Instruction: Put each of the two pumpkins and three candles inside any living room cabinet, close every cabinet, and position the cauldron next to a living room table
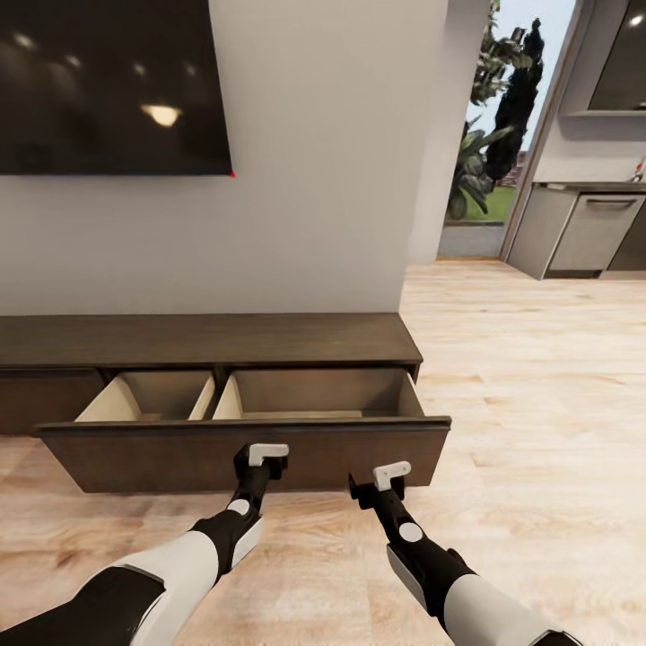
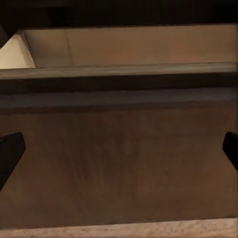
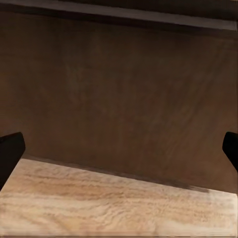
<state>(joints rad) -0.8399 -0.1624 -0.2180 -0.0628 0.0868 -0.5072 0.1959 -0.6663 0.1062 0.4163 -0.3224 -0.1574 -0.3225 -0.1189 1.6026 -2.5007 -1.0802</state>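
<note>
The left gripper [image 1: 261, 463] sits with its jaws apart and nothing between them, just short of the pulled-out drawer front [image 1: 242, 453] of the cabinet [image 1: 206, 341]. In its wrist view the dark wood face spans the gap between both fingertips [image 2: 11, 153], with the pale drawer interior [image 2: 129, 47] beyond. The right gripper [image 1: 379, 489] is likewise spread and empty, lower on the same front, where the wood meets the floor [image 3: 109, 203].

Judging from this, a push with only one arm, or off-centre, could skew the wide drawer and jam it. The low right jaws may scrape the floor or slip under the panel's edge.

The drawer's floor is partly hidden behind the front, so whether pumpkins or candles lie inside cannot be told; what shows looks bare
</note>
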